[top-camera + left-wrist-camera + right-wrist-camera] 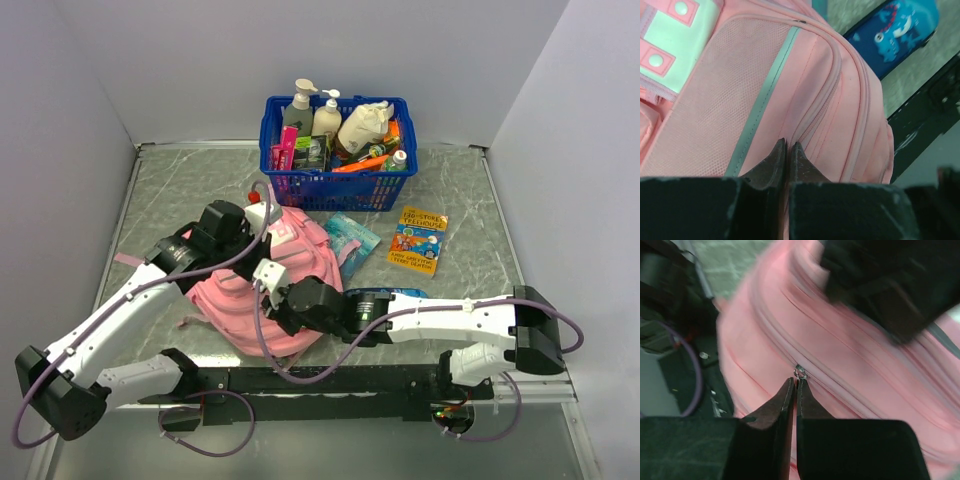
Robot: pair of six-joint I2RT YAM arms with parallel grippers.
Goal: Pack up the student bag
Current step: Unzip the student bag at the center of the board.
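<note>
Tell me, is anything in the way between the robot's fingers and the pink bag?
Nothing visible. The left fingers are closed right at the bag, tips on its pink fabric. The right fingers are closed at its zip pull, with nothing between.

The white left arm [120,310] and right arm [450,318] hide the middle of the large soft pink fabric backpack [225,300]. The blue shark-print pencil case [895,30] runs off the left wrist view's top edge. The right gripper [795,382] pinches the small metal zip pull [800,372].
</note>
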